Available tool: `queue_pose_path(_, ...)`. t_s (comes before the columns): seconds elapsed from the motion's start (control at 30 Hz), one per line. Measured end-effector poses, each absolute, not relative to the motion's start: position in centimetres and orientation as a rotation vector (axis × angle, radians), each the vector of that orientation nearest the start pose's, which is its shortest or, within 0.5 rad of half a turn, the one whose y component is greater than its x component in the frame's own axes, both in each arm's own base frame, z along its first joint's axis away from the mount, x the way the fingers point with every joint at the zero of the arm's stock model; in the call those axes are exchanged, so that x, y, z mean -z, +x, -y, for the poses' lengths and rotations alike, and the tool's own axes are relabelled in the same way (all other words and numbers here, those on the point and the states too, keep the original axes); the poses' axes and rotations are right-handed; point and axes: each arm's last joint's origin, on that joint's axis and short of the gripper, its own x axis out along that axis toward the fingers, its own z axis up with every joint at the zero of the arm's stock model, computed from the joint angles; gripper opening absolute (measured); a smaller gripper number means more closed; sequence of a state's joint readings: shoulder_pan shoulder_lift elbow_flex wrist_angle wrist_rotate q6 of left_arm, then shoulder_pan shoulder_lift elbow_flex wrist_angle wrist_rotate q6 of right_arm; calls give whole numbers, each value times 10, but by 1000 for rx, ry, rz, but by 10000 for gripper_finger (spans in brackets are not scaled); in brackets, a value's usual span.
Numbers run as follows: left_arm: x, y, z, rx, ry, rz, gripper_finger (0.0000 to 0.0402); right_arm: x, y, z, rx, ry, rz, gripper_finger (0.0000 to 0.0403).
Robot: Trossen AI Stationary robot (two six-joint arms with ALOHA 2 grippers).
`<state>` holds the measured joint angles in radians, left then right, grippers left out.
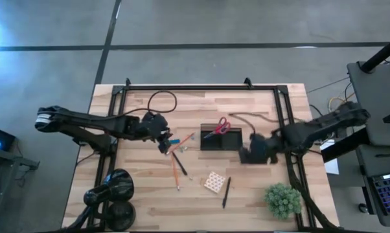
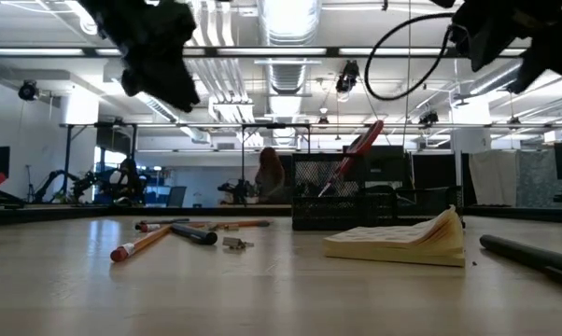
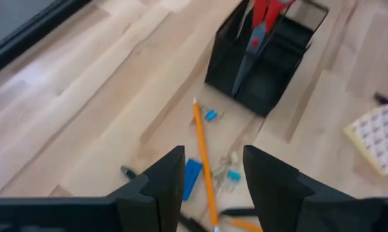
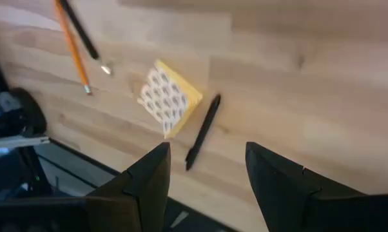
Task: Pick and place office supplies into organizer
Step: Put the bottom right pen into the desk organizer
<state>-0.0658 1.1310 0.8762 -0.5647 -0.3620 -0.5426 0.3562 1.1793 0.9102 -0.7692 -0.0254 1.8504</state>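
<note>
left gripper hovers parted and empty over the orange pencil, the organizer at its 12 o'clock, likely lining up a pick. right gripper waits parted, empty, to the upper right of the note pad.

Floor: grey concrete, dark seam lines crossing at 10 o'clock.
Counter: pale wood planks, black frame rails.
Ceiling: exposed ducts, bright strip lights.
Far room: dark equipment racks, a person seated.
</note>
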Motion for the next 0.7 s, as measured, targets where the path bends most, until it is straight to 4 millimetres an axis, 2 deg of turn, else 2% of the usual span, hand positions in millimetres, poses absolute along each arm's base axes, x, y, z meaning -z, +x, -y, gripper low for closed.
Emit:
queue_pose_path(0.13,-258,210,4,-484,-330,-710,143,-239,232,-111,741,1533,-1040,192)
queue_pose_path(0.3,-251,194,3,-481,-330,-701,143,-216,263,-140,867,1466,-1114,192)
queue_pose_path(0.5,-255,182,2,-465,-344,-646,143,-195,290,-158,1060,1330,-1189,192)
queue_pose_path(0.7,-261,175,2,-409,-321,-626,143,-187,320,-177,1047,1326,-1192,192)
